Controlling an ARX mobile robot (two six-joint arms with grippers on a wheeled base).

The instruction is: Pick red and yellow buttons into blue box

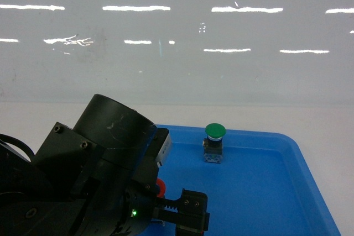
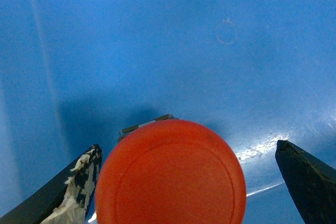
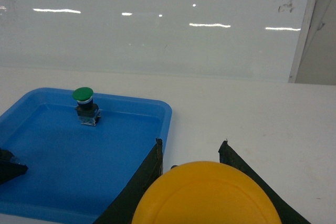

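While green button (image 1: 214, 131) stands on tray (image 1: 287, 192), left arm (image 1: 94, 175) blocks view

This looks like a lab or robot test station rather than a home. A bare white tabletop (image 3: 252, 114) runs back to a plain glossy white wall panel (image 1: 177, 64) that mirrors rows of long ceiling strip lights. On the tabletop sits only a shallow blue tray (image 3: 166, 121) holding an industrial green push-button switch (image 1: 214, 143), with nothing domestic around.

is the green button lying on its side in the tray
No, the green button stands upright on its base in the shallow blue tray, cap on top.
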